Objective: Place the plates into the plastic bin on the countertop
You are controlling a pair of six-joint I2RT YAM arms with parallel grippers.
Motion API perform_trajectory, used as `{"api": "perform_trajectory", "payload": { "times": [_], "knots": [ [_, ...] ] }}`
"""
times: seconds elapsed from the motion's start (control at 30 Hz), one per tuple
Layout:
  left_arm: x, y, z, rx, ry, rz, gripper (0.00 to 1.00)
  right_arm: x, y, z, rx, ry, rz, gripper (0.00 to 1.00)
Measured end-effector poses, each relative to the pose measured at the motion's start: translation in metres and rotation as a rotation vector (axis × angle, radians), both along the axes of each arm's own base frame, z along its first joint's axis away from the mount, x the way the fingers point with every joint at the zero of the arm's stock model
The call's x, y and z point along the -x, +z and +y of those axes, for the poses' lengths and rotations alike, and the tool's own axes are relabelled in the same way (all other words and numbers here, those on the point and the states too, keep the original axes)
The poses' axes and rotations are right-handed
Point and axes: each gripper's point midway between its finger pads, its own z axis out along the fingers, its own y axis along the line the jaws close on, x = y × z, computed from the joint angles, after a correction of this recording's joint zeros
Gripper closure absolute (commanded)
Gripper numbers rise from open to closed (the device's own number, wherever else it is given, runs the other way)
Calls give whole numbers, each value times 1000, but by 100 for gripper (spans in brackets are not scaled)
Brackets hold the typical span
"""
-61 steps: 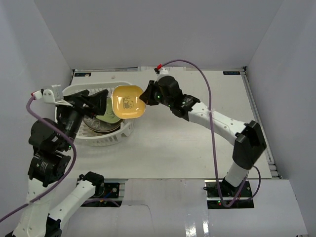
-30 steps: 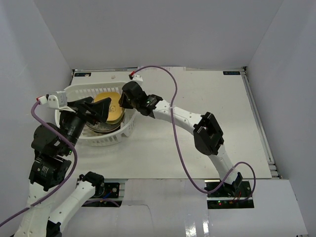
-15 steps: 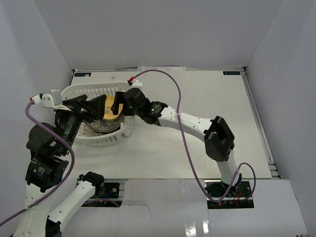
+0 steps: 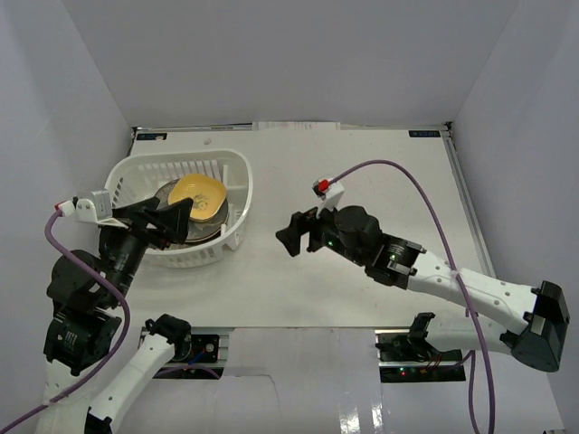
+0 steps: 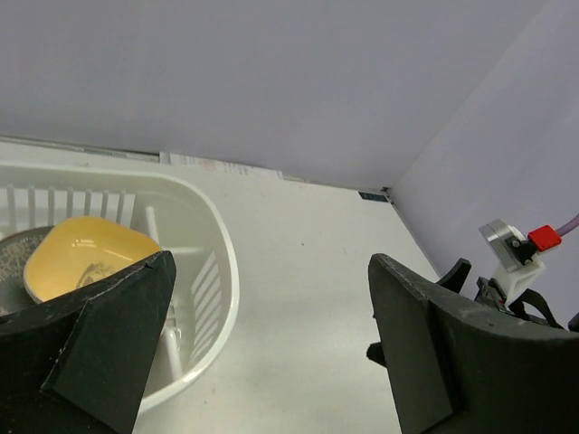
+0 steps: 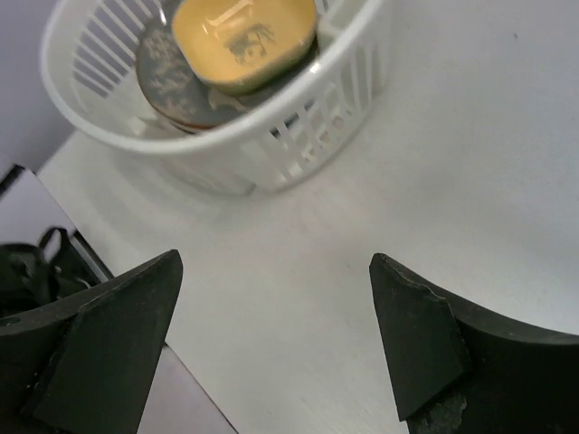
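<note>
Yellow plate [image 4: 197, 192] topmost in white bin [image 4: 241, 177], grey plate [image 6: 167, 70] apparently beneath, right hand [image 6: 276, 260] released over bench [image 4: 380, 172], left hand [image 5: 271, 262] released at bin rim.

My left arm [image 4: 127, 369] and right arm [image 4: 479, 287] are white shells with black joints, each trailing a purple cable [image 4: 389, 163]. Fingers [image 5: 109, 353] are matte black wedges, and there's a red plug [image 4: 318, 186] on the right wrist.

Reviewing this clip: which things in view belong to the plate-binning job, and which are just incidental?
Job items:
- yellow plate, top of the stack
- grey patterned plate beneath it
- plastic bin holding them
- countertop

Incidental:
- purple cable on the right arm
- dark label at the countertop's far edge
</note>
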Motion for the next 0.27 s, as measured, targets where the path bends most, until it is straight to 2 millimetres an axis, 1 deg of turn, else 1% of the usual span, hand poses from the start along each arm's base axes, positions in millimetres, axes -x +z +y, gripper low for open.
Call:
{"api": "perform_trajectory", "payload": {
  "times": [0.1, 0.2, 0.27],
  "knots": [
    [6, -25, -3, 5, -29, 34, 2, 15, -33, -35, 93, -6, -4, 10],
    [6, -60, -9, 0, -56, 107, 2, 28, -67, -74, 150, -41, -4, 10],
    [5, -78, -14, -4, -74, 155, 2, 34, -80, -98, 142, -74, -20, 10]
  ]
}}
